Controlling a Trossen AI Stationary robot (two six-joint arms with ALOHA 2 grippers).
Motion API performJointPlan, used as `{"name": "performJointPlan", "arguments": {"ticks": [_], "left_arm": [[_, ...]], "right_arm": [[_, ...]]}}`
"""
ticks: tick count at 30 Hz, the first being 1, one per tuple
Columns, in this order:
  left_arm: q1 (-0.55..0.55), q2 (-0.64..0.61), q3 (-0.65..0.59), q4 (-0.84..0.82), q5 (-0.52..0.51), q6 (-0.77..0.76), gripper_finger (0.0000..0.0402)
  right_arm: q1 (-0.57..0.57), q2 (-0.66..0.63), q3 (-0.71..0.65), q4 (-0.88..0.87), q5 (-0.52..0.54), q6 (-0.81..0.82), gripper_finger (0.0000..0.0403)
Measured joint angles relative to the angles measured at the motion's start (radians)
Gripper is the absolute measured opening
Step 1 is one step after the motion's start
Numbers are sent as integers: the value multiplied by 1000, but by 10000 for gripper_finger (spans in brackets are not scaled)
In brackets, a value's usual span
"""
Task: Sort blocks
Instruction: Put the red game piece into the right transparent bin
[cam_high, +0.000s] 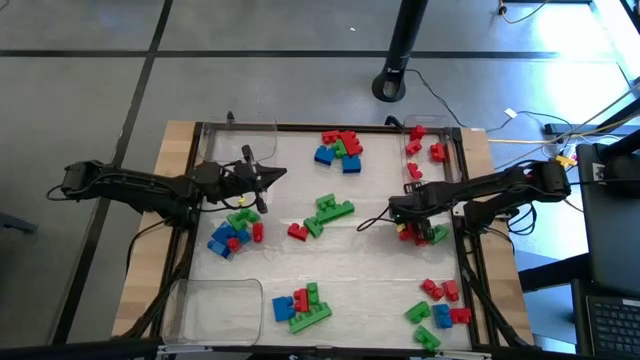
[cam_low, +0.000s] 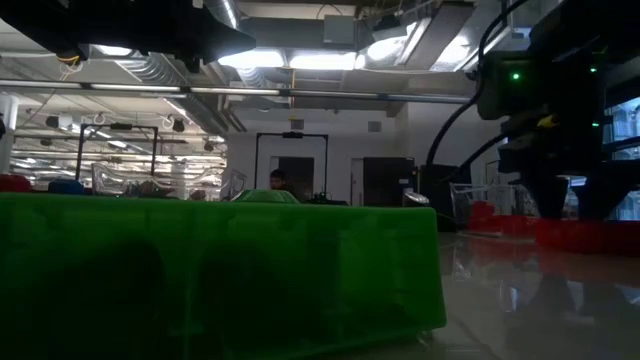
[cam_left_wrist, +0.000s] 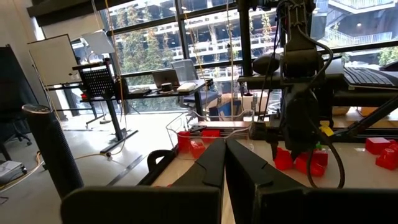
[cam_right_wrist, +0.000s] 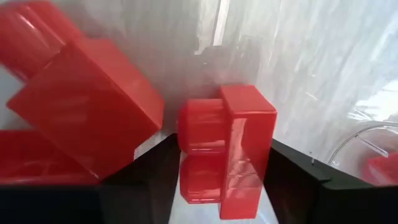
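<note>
Blocks lie in seven loose clusters across the counter, light, stiff, slick plastic best pinched across flat sides, as the right gripper is starting to do, jaws closing on one red block by the right-hand cluster, while the left gripper hovers with jaws pressed together.

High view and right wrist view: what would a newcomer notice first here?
The scattered piles of red, green and blue blocks across the white table stand out first. Next, the right gripper at the table's right edge, closing on a red block that fills the right wrist view. The left gripper hangs shut above the mixed pile on the left.
</note>
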Motion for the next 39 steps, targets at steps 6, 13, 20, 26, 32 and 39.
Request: {"name": "performJointPlan", "arguments": {"ticks": [6,13,20,26,32,39], "left_arm": [[0,0,0,0,0,0,4],[0,0,0,0,0,0,4],[0,0,0,-1,0,0,4],[0,0,0,-3,0,-2,4],[0,0,0,-3,0,-1,4],[0,0,0,-3,0,-3,4]], "right_arm": [[0,-3,4,-6,15,-2,155],[0,2,40,-47,21,0,168],[0,2,150,-121,40,-20,152],[0,1,262,-222,85,-48,154],[0,0,385,-316,178,-74,155],[-25,0,469,-338,246,-102,121]]}}
